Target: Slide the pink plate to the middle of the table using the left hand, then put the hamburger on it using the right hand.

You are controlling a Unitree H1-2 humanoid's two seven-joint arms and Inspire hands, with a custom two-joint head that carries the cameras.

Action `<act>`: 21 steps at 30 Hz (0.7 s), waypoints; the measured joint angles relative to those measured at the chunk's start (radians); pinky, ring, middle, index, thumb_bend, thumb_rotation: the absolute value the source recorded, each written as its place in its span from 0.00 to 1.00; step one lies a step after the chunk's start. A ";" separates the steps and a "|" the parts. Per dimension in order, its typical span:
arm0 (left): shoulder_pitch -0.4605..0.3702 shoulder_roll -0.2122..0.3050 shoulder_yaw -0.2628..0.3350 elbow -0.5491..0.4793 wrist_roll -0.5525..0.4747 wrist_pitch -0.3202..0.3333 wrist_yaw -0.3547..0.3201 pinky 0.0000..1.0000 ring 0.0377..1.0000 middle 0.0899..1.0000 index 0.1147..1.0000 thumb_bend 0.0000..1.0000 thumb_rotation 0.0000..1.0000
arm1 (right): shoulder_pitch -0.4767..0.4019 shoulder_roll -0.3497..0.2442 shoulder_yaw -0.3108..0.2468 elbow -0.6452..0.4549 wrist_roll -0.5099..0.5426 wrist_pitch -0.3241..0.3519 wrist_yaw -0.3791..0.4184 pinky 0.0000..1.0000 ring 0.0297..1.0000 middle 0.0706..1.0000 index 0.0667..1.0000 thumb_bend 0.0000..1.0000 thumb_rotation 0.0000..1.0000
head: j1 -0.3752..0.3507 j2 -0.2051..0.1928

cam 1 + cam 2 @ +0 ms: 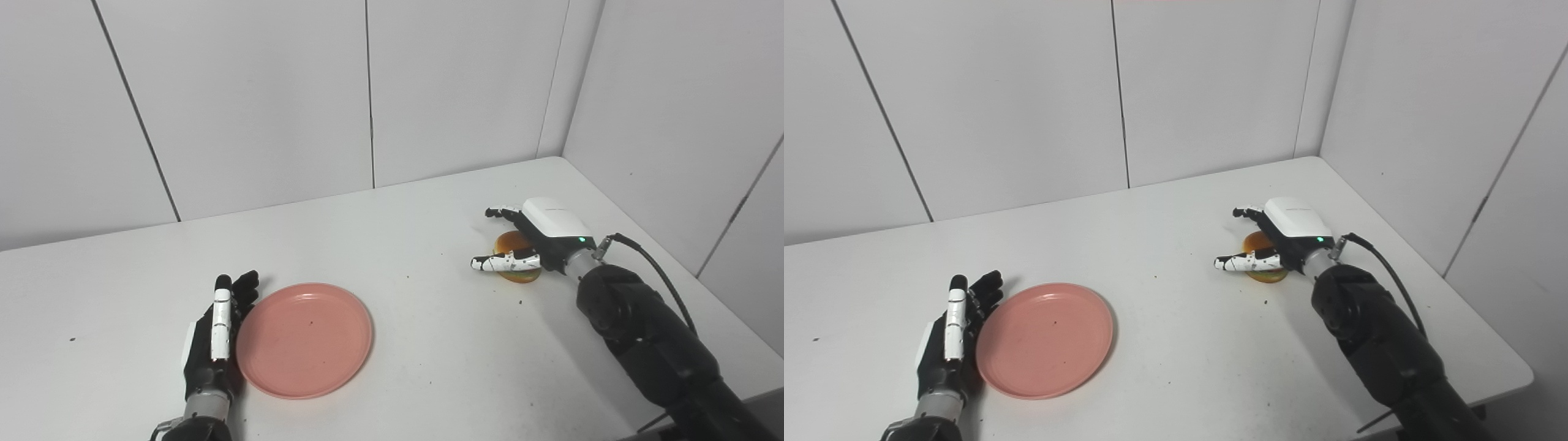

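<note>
The pink plate point(304, 339) lies flat on the white table point(416, 245), left of the middle. My left hand point(215, 334) is open, on edge, with its palm side against the plate's left rim. The hamburger point(516, 245) is a brown-and-yellow bun at the right of the table, mostly hidden by my right hand point(531, 240). The right hand is over it with fingers spread around it, the thumb point(505, 263) in front; I cannot tell if it grips.
White panel walls rise behind the table and along its right side. The table's right edge point(1488, 318) and front right corner are close to my right arm. A cable point(655, 263) loops off the right wrist. Small dark specks dot the tabletop.
</note>
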 measured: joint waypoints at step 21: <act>0.000 -0.002 0.002 0.004 -0.008 0.001 -0.002 0.92 0.89 0.82 0.67 0.62 0.97 | -0.022 -0.008 0.030 0.110 -0.009 -0.001 -0.037 0.72 0.82 0.81 0.79 0.92 0.76 | 0.017 -0.018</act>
